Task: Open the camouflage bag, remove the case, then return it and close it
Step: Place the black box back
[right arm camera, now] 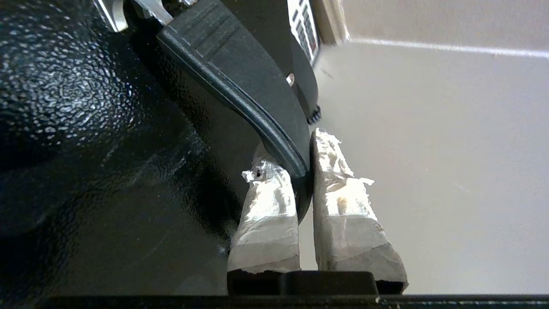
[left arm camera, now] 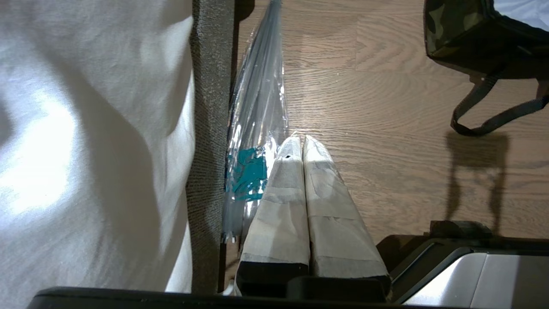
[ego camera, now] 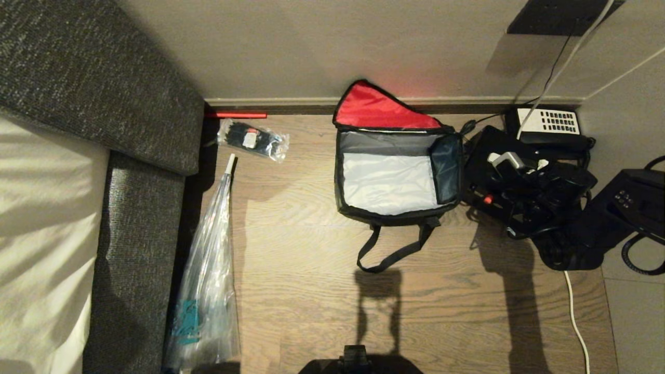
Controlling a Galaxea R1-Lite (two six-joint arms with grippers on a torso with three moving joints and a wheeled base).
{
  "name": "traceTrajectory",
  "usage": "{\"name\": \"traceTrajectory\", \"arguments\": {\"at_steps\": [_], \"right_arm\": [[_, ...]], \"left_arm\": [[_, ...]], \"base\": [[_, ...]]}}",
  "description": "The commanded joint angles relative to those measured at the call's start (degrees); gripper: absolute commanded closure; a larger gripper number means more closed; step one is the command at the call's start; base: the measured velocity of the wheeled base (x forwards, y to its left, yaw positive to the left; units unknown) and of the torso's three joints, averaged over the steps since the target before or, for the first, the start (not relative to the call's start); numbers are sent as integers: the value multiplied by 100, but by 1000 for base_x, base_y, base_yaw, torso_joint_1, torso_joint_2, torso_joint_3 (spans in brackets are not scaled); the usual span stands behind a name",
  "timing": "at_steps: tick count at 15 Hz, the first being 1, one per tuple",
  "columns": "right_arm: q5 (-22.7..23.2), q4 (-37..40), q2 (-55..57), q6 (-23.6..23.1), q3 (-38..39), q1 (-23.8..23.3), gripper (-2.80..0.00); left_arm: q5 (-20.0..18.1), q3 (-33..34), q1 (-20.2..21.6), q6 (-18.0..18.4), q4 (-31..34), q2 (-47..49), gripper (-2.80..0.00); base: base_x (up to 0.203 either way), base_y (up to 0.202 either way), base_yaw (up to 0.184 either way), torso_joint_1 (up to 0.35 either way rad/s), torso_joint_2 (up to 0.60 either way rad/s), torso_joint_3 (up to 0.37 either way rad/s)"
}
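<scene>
The camouflage bag point(ego camera: 397, 179) stands open on the wooden floor by the wall. Its red lid lining point(ego camera: 376, 109) is folded back and its pale grey inside shows with nothing in it. The case point(ego camera: 486, 156), black with pale clasps and a small red dot, is just right of the bag and outside it. My right gripper point(right arm camera: 296, 150) is shut on the case's black handle point(right arm camera: 240, 86), beside the glossy case body point(right arm camera: 85, 128). My left gripper point(left arm camera: 299, 139) is shut on nothing, parked high over the floor beside the clear plastic bag point(left arm camera: 257, 128).
A black telephone with a white keypad point(ego camera: 550, 122) and cables lie behind the case against the wall. A small clear packet point(ego camera: 253, 138) and the long plastic bag point(ego camera: 208, 280) lie at the left by the grey sofa point(ego camera: 140, 208). A white cable point(ego camera: 576, 317) runs along the floor.
</scene>
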Motion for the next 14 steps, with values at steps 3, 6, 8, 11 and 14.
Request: {"name": "traceTrajectory", "arguments": {"at_steps": [3, 6, 8, 11, 14], "right_arm": [[-25, -78, -312, -63, 52, 4, 0], [43, -78, -482, -84, 136, -4, 0], [46, -78, -588, -114, 170, -13, 0], [46, -78, -779, -121, 228, -35, 0], [46, -78, -1075, -171, 364, -49, 0]], "left_arm": [[-2, 9, 1, 0, -2, 7, 0], [-2, 9, 1, 0, -2, 7, 0], [-2, 9, 1, 0, -2, 7, 0], [-2, 15, 1, 0, -2, 7, 0], [-2, 18, 1, 0, -11, 7, 0]], "base": [[0, 0, 0, 0, 0, 0], [0, 0, 0, 0, 0, 0], [0, 0, 0, 0, 0, 0], [0, 0, 0, 0, 0, 0], [0, 0, 0, 0, 0, 0]]}}
